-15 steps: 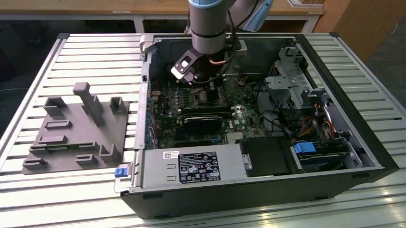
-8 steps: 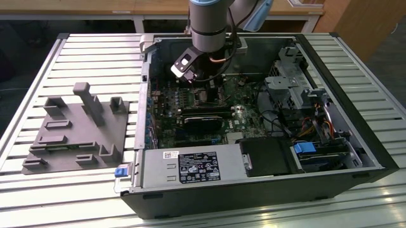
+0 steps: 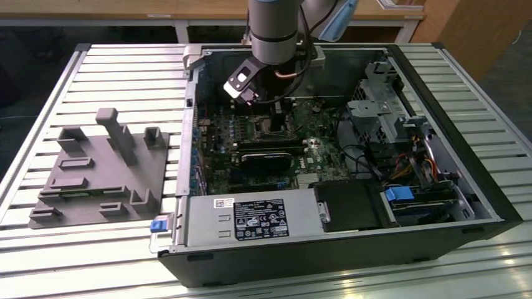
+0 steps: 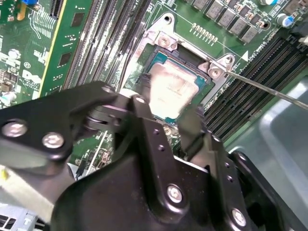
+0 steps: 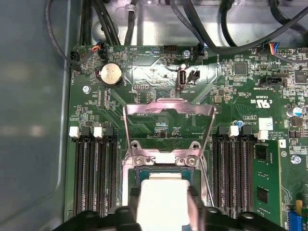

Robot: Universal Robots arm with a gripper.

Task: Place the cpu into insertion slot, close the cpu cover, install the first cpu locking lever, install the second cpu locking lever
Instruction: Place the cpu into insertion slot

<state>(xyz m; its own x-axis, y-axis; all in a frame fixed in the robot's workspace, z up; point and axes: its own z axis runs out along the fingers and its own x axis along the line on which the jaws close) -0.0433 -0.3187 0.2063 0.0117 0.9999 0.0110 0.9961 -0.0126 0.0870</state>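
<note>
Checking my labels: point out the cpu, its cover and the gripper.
cpu (image 5: 161,197): first wrist view, its pale metal top.
cpu cover (image 5: 168,106): first wrist view, the open frame's outer bar.
gripper (image 4: 167,113): second wrist view, between its fingertips.

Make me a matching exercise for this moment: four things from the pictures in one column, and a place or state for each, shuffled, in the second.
Column one
1. cpu
2. cpu cover
3. coin battery
4. grey fixture block

Column two
A. lying on the slatted table outside the computer case
B. swung open, away from the insertion slot
C. pale silver, at the insertion slot by the gripper
D. round, on the green board beyond the cpu cover

Pairs: 1-C, 2-B, 3-D, 4-A
</note>
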